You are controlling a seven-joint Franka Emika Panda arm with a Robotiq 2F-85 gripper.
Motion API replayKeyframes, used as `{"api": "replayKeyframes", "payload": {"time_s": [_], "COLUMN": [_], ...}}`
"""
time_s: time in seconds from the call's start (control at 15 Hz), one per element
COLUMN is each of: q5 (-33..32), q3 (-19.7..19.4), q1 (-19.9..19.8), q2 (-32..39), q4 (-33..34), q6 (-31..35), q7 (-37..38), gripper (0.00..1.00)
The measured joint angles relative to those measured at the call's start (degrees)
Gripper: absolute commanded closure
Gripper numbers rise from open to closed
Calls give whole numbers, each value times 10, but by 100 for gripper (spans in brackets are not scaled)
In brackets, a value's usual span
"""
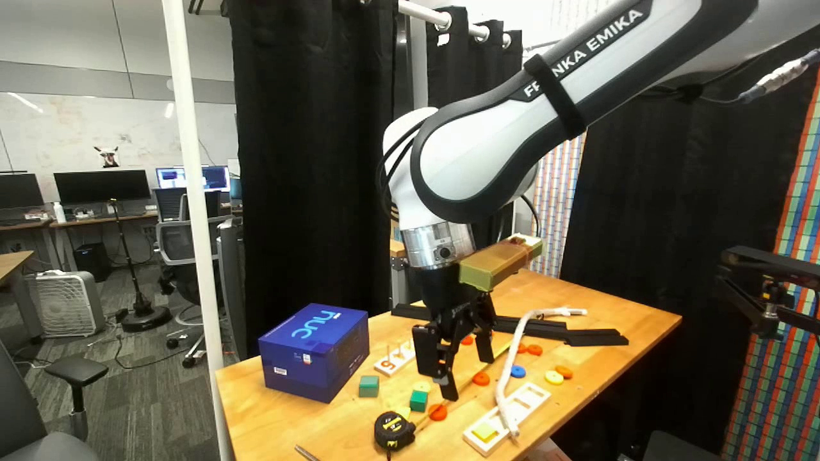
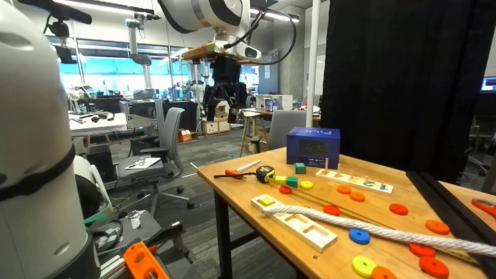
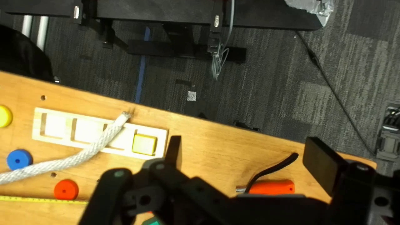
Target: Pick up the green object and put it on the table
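Note:
Two small green blocks rest on the wooden table (image 1: pixel 256 416); I cannot tell which is the task's green object. One green block (image 1: pixel 418 401) is beside the tape measure, also in an exterior view (image 2: pixel 291 181). The other green block (image 1: pixel 369 386) is near the blue box, also seen in an exterior view (image 2: pixel 300 167). In the wrist view only a sliver of a green block (image 3: pixel 152 222) shows at the bottom, mostly hidden by the gripper. My gripper (image 3: pixel 247 153) is open and empty, in the air above the table; both exterior views show it (image 1: pixel 467 374) (image 2: pixel 221 116).
The blue box (image 2: pixel 313 149) stands behind the blocks. The tape measure (image 1: pixel 394 430) has its tape drawn out. A white rope (image 2: pixel 348 224) lies over a slotted board (image 3: pixel 84 129). An orange-handled tool (image 3: pixel 272 187), a peg board (image 2: pixel 354 182), black rails (image 1: pixel 596 337) and coloured discs lie around.

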Motion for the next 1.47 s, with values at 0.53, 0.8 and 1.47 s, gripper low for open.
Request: {"api": "replayKeyframes", "payload": {"time_s": [0.53, 0.8, 1.47], "q5": [-37, -37, -37], "q3": [-34, -61, -87], "q1": [0, 0, -11], "q2": [0, 11, 137], "q4": [-10, -29, -55], "q6": [112, 212, 356], "q7": [-139, -234, -380], "gripper": [0, 0, 0]}}
